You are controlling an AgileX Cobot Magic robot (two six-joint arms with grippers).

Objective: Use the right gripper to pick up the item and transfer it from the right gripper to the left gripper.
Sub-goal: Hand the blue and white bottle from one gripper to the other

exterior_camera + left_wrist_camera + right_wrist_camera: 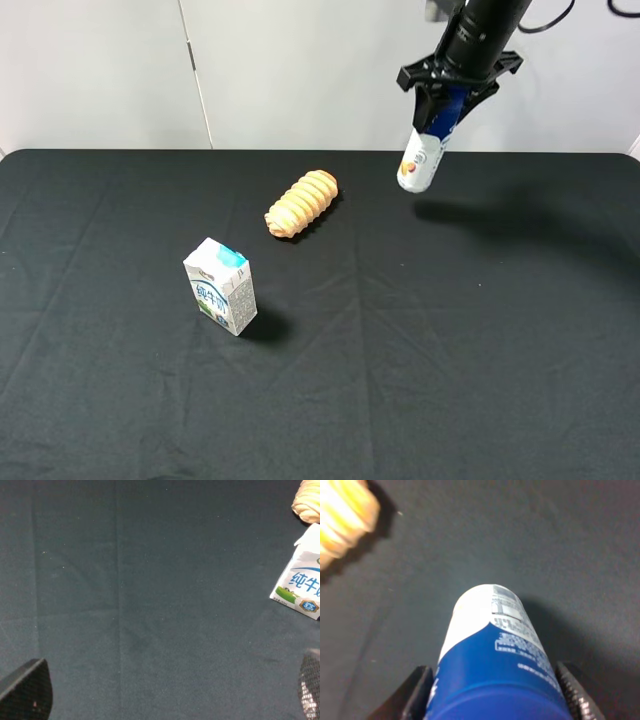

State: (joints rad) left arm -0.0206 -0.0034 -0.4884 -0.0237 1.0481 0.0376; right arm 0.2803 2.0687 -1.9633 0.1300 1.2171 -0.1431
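Bottle (423, 160) pinched by right pincer (448, 100), hanging tilted beneath it, clear of cloth (400, 350). Left pincer (169, 695) spread wide, carton (300, 582) ahead.

Your right arm (485, 30) enters the high view at about one o'clock and slants down toward seven o'clock. At its end, your right gripper (440, 116) hangs in the air. Its jaws are clamped on the capped end of the bottle (420, 160), with one finger on each side. Your left gripper (167, 694) points forward and slants down with its jaws spread wide and nothing between them. Only its two dark fingertips (27, 690) show.
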